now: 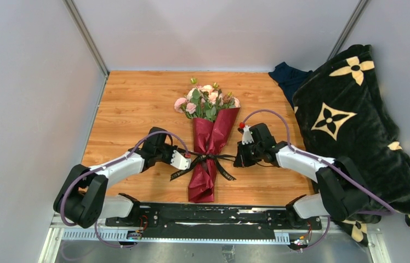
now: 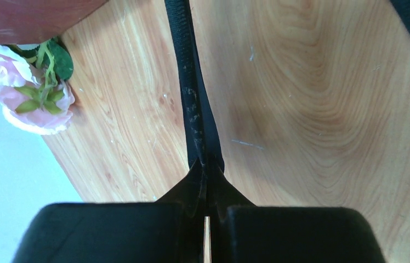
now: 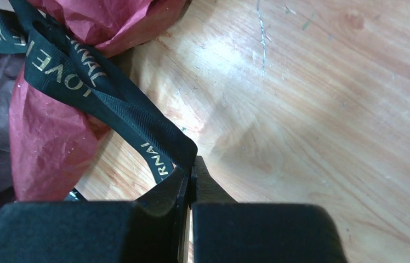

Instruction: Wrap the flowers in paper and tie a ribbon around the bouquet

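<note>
Top view: one bouquet (image 1: 209,137) lies at the centre of the wooden worktop (image 1: 137,98), heads toward the far wall; its dark red paper (image 1: 205,175) forms a single cone that contains the flowers (image 1: 205,101), pale pink and cream with green leaves; one black ribbon (image 1: 214,158) crosses the cone's waist, two loose tails falling below it; the left pincer (image 1: 187,158) and right pincer (image 1: 238,160) sit at opposite sides of the waist, one at each ribbon strand; at the right edge lie one black blanket (image 1: 351,120) with cream flower motifs and one navy cloth (image 1: 288,76). Left wrist view: left pincer (image 2: 207,192) clamped tight on the ribbon (image 2: 194,109), which runs straight up the frame above the worktop (image 2: 312,109); pink blooms (image 2: 33,104) and a corner of paper (image 2: 27,16) at upper left. Right wrist view: right pincer (image 3: 189,181) clamped on a ribbon (image 3: 109,98) strand beside the paper (image 3: 49,142); gold lettering reads "LOVE" and, partly, "RNAL".
</note>
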`<state>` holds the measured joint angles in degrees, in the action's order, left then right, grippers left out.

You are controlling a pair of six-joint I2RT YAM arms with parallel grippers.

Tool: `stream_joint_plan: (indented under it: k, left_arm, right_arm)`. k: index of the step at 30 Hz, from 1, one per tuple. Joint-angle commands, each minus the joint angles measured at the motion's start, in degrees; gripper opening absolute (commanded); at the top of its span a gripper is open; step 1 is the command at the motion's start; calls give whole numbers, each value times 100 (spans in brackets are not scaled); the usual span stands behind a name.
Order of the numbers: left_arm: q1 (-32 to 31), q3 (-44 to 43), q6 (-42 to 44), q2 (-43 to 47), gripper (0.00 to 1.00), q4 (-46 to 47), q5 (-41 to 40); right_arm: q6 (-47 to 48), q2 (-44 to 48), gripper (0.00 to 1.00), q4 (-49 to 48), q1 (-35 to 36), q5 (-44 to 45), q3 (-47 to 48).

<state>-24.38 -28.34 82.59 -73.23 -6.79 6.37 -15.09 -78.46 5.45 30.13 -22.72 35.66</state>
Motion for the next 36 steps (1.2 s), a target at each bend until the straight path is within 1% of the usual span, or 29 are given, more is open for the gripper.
stream_joint_plan:
  k: [1, 3, 5, 7, 13, 15, 16, 17, 18, 19, 20, 21, 23, 25, 26, 27, 29, 32, 34, 36]
  left_arm:
    - [269, 199, 240, -90, 0, -21, -384]
    - [385, 190, 297, -102, 0, -22, -345]
    - [465, 199, 375, -95, 0, -65, -310]
    - [477, 169, 379, -62, 0, -168, -239]
    - [450, -9, 91, 67, 0, -503, 15]
    - [277, -151, -235, 212, 0, -816, 22]
    - [115, -279, -503, 287, 0, -1040, 22]
    - [-79, -425, -781, 355, 4, -1277, 59]
    - [-239, -622, -1035, 431, 31, -1583, 176]
    - [-378, -713, -1198, 519, 58, -1935, 349]
    - [-486, -853, -1337, 619, 90, -2232, 540]
    - [-512, -911, -1505, 752, 99, -2502, 688]
    - [-532, -1125, -1713, 994, 100, -3134, 874]
    - [-533, -1350, -1985, 1236, 100, -3661, 897]
    - [-533, -1481, -2260, 1358, 100, -3863, 854]
    - [-533, -1674, -2702, 1471, 100, -3987, 768]
    - [-501, -2221, -3859, 1466, 100, -4207, 483]
    - [-170, -3419, -5400, 1191, 100, -4818, 52]
    - [235, -4308, -6072, 915, 100, -5463, -220]
    - [545, -4618, -6345, 928, 100, -5621, -466]
  right_arm:
    - [-353, 73, 0, 574, -500, 47, -451]
    - [-471, 284, 0, 452, -781, -76, -683]
    - [-467, 529, 0, 518, -993, 14, -799]
    - [-418, 610, 0, 592, -1025, 67, -798]
    - [-379, 349, 0, 430, -1064, -50, -792]
    - [-328, 353, 0, 419, -1079, -89, -713]
    - [-216, 342, 6, 466, -1079, -169, -612]
    - [-112, 326, 21, 574, -1079, -208, -478]
    - [-5, 338, 35, 738, -1073, -235, -245]
    - [118, 368, 45, 903, -1071, -244, -70]
    - [208, 495, 50, 1075, -1075, -193, 78]
    - [294, 618, 53, 1275, -1079, -114, 240]
    - [487, 893, 58, 1722, -1087, 46, 568]
    - [642, 1189, 60, 2024, -1089, 239, 852]
    - [689, 1331, 61, 2083, -1096, 351, 969]
    - [713, 1475, 62, 2099, -1109, 469, 1065]
    - [706, 1733, 63, 2070, -1159, 751, 1246]
    - [642, 2074, 66, 1714, -1282, 1532, 1309]
    - [700, 2258, 66, 1360, -1345, 2149, 1240]
    - [848, 2402, 67, 1129, -1379, 2736, 1149]
